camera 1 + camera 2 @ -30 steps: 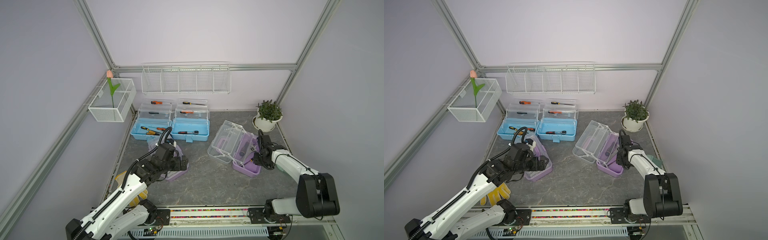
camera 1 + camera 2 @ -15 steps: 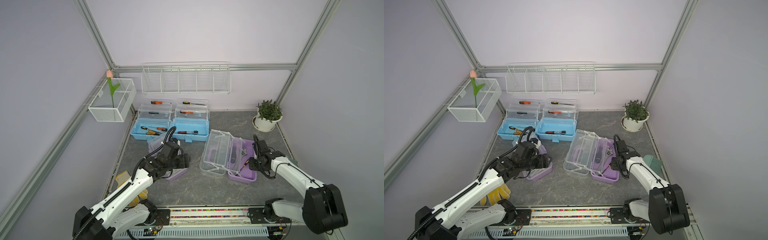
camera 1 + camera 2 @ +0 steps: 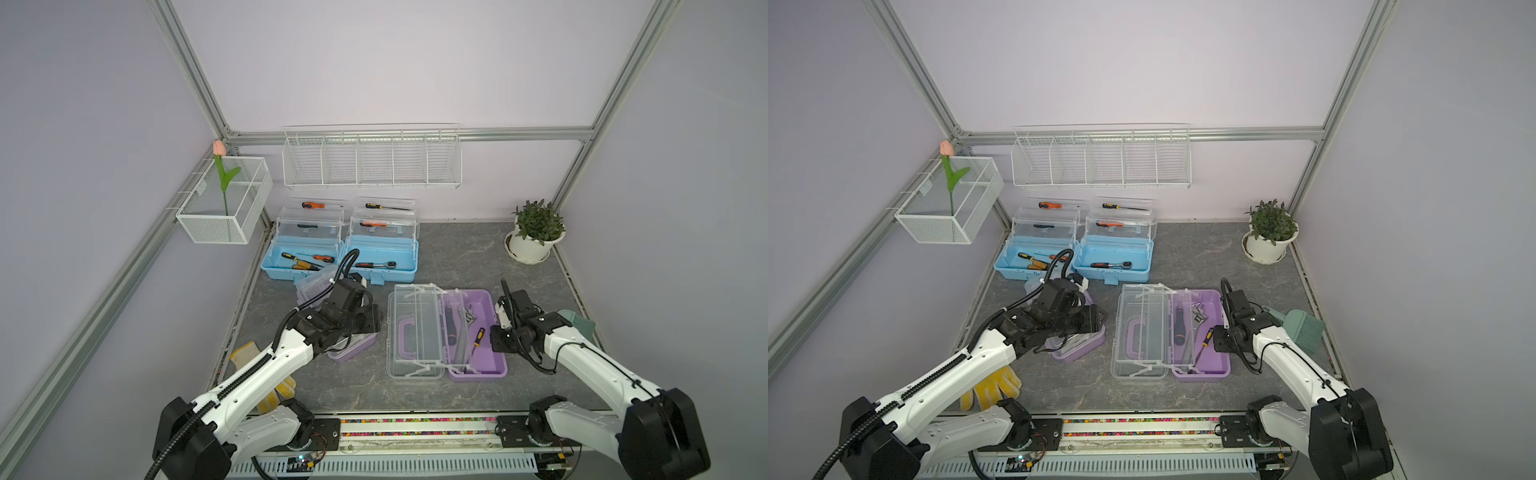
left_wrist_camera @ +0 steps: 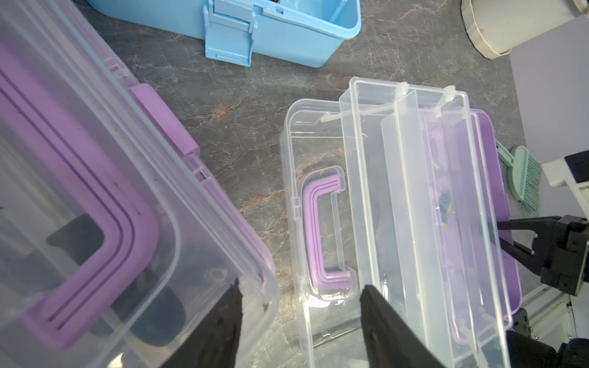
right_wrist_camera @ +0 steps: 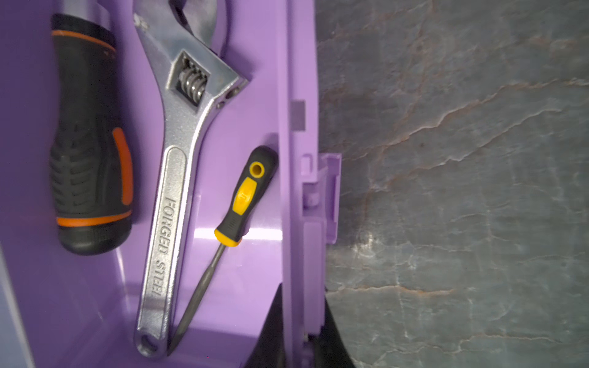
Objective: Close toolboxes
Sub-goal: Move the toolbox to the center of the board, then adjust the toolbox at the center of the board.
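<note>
Nearest the rail, a yellow work glove [image 3: 990,388] is lying on the desk [image 3: 457,253] beneath the left arm [image 3: 270,370]. That arm is reaching over the left purple toolbox [image 4: 111,143], whose clear lid is sitting down on its base. The left jaws are standing apart, one finger [image 4: 220,328] hovering at the lid's corner, gripping nothing. Whether the latch is fastened I cannot tell.

Just beside it, the right purple toolbox [image 3: 484,361] is lying wide open. Its clear lid [image 3: 409,336] is resting flat on the desk, and a clear tray [image 3: 430,320] is standing between lid and base. A wrench [image 5: 172,197], a small yellow-handled screwdriver [image 5: 242,197] and a black-and-orange handle [image 5: 89,153] are lying inside. The right arm [image 3: 582,361] is reaching to the right wall, and the right jaws are clamping its rim beside the latch. A green brush [image 3: 1304,328] is lying near that wrist.

Farther back, the left blue toolbox [image 3: 291,276] and the right blue toolbox [image 3: 395,272] are sitting side by side. Both are open, with their lids tipped up toward the back wall and tools showing. A potted plant [image 3: 536,232] is standing in the far corner.
</note>
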{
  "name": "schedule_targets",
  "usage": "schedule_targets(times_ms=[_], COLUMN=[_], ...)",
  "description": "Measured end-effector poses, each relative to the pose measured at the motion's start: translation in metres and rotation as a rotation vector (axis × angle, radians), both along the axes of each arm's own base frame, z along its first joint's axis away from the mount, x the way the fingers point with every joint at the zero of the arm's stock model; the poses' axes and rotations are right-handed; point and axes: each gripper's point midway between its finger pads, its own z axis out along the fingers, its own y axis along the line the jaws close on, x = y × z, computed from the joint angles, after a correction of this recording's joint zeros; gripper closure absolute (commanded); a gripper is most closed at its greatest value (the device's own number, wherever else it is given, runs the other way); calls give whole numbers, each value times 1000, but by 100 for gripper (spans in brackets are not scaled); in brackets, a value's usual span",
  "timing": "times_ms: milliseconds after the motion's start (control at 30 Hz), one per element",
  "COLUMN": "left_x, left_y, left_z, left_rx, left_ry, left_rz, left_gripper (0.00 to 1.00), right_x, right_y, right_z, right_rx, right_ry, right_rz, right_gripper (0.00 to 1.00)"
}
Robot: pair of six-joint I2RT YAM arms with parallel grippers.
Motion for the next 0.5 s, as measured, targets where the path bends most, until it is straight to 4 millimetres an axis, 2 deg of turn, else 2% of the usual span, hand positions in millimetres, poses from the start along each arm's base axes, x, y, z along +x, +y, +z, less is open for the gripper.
schedule_targets(times_ms=[200, 333, 433, 500], left_x=[-8, -2, 13, 23], left_y=[9, 10, -1, -8], left_z=[0, 19, 42, 45], left_rx=[75, 76, 32, 20], left_ry=[10, -23, -85, -104], left_rz=[1, 17, 26, 34], left_gripper=[38, 38, 46, 54], right_x=[5, 7, 7, 7], right_y=[5, 8, 9, 9], right_z=[0, 0, 0, 0], right_rx=[18, 29, 30, 31], right_ry=[-11, -16, -16, -17], right_rz=[25, 37, 40, 40], right_gripper=[93, 93, 93, 93])
